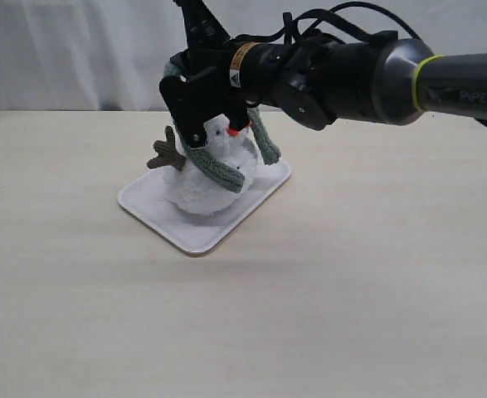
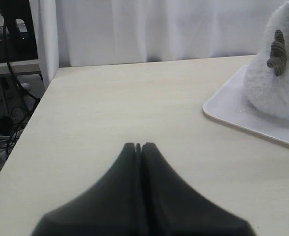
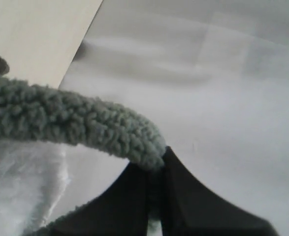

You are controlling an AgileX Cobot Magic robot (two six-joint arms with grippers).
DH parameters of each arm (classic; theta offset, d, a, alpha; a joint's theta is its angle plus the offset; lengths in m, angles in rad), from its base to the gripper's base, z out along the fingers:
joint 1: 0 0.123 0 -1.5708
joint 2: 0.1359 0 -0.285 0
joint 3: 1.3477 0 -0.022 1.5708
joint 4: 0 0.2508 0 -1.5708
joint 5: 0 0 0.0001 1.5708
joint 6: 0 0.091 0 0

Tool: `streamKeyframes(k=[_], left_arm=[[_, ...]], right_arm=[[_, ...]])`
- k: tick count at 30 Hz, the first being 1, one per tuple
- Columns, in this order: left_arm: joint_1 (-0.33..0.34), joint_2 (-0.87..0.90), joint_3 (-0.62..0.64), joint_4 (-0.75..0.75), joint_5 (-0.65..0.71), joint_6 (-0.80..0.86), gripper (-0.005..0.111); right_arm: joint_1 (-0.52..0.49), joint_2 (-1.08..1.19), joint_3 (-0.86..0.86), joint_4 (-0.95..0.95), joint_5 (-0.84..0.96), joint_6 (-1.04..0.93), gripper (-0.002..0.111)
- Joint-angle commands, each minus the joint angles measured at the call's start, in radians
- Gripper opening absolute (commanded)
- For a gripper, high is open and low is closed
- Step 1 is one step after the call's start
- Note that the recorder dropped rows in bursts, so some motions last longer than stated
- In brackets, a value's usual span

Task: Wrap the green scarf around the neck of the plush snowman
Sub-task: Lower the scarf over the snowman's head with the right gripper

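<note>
The green scarf [image 1: 218, 170] drapes the plush snowman's [image 1: 197, 192] neck.
The right jaws pinch it by the head; left jaws closed, empty.

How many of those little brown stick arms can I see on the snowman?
1. The twig arm sticks out of the plush snowman on the exterior view's left side. Another may be hidden behind the green scarf and right gripper.

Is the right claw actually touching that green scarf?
Touching. The right wrist view shows the green scarf with its end pinched inside the shut right gripper.
</note>
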State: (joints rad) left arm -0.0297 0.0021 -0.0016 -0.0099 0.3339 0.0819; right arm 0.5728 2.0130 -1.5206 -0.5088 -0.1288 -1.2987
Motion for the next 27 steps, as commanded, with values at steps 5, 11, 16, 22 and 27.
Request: streamKeyframes(k=[5, 11, 16, 22, 27], left_arm=[[-0.006, -0.002, 0.002, 0.001, -0.010, 0.000, 0.000], [-0.006, -0.002, 0.002, 0.001, -0.010, 0.000, 0.000], [-0.006, -0.002, 0.002, 0.001, -0.010, 0.000, 0.000], [-0.006, -0.002, 0.002, 0.001, -0.010, 0.000, 0.000], [-0.006, -0.002, 0.002, 0.001, -0.010, 0.000, 0.000]], right_arm=[[-0.021, 0.052, -0.003, -0.003, -0.023, 0.004, 0.004], [-0.024, 0.057, -0.003, 0.008, -0.027, 0.005, 0.005], [-0.028, 0.057, -0.003, 0.008, -0.031, 0.005, 0.026], [-0.037, 0.057, -0.003, 0.151, -0.069, 0.005, 0.055], [-0.037, 0.057, -0.003, 0.367, -0.080, 0.005, 0.067]])
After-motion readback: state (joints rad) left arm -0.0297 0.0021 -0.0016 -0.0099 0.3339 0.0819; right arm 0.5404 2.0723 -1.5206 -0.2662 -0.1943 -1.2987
